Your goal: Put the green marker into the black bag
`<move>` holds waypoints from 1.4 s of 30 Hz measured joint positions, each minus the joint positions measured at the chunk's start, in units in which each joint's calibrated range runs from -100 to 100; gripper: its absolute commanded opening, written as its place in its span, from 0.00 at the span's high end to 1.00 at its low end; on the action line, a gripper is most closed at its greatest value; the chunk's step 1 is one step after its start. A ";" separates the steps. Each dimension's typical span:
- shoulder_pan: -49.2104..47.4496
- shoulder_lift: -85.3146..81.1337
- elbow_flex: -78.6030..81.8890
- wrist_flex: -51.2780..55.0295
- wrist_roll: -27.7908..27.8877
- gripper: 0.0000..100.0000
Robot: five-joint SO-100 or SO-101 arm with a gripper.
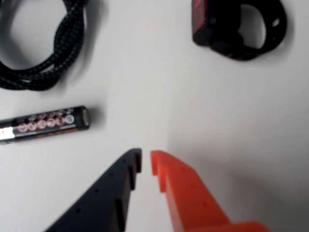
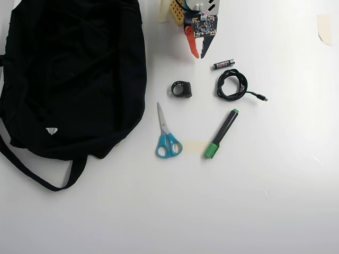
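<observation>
Bag: one black bag [image 2: 74,74] at overhead left, interior hidden. One scissors [image 2: 167,136], one green marker [image 2: 222,133] lying on table just right of them, well apart from bag. One coiled cable [image 2: 231,84], one battery [image 2: 223,64], one small black ring-shaped clip [image 2: 181,89]. Gripper [image 1: 146,162] nearly closed, empty.

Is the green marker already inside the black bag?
No, the green marker lies on the white table, right of the scissors, well apart from the black bag.
</observation>
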 measured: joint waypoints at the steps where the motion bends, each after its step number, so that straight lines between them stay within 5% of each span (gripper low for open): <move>1: 0.00 0.00 0.00 0.00 0.00 0.98; 19: -0.81 -0.08 1.97 -0.09 -0.05 0.98; 42: -0.44 -0.08 1.89 -16.66 -0.15 0.98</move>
